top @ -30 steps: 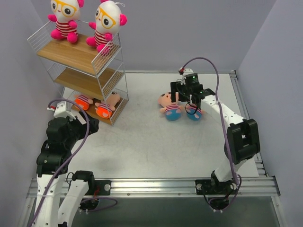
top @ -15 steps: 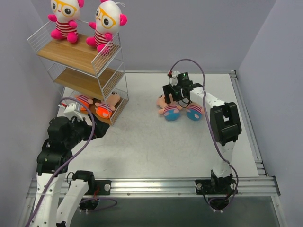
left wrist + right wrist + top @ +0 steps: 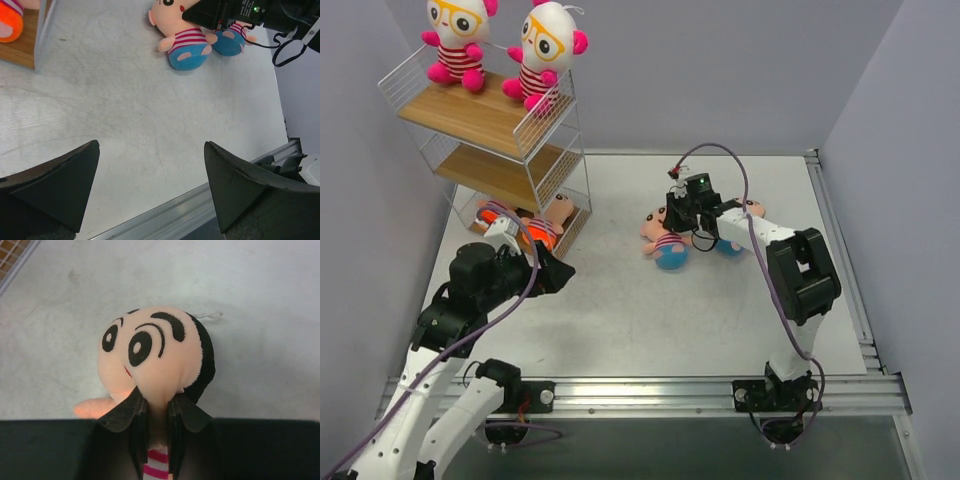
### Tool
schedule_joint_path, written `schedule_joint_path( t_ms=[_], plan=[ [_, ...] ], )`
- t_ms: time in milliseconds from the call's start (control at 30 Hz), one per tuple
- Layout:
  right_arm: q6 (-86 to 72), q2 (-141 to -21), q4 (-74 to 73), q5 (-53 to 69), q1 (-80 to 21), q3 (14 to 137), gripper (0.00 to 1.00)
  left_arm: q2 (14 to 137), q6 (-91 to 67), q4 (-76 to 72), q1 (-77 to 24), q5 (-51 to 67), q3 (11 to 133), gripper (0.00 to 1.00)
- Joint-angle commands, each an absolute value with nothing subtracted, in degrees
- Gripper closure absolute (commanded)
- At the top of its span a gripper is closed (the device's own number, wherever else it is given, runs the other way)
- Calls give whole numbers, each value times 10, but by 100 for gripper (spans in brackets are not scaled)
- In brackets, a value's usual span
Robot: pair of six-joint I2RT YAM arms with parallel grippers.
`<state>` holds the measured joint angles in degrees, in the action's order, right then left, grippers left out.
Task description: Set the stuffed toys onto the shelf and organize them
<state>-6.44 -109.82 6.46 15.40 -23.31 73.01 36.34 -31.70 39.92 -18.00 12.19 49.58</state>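
Pinching a blue-bottomed doll at the neck with the right claw.

Pressing the right claw's fingers together on the doll's neck, just under the chin and above the red-striped shirt, with the doll lying face up on the grey surface, well to the right of the shelf. Leaving a second blue-bottomed doll just beside it, partly hidden behind the right arm. Holding the left claw above the surface near the shelf's bottom corner, fingers wide apart and gripping nothing. Seating one white-headed doll and another white-headed doll upright on the top tier. Keeping two orange-bottomed dolls lying on the bottom tier.
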Motion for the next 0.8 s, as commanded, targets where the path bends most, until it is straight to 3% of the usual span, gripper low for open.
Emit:
schedule_joint_path(
  t_ms=[0, 33, 333, 767],
  plan=[
    [-154, -1039, 94, 136, -268, 681, 96, 373, -365, 338, -228, 75, 489, 6],
    [-170, -1016, 118, 122, -274, 670, 100, 375, -372, 333, -240, 57, 487, 6],
    [-395, -883, 255, 37, -336, 521, 100, 414, -441, 286, -360, -56, 476, 6],
    [-592, -752, 386, -122, -426, 383, 100, 526, -513, 222, -515, -214, 490, 3]
  ],
)
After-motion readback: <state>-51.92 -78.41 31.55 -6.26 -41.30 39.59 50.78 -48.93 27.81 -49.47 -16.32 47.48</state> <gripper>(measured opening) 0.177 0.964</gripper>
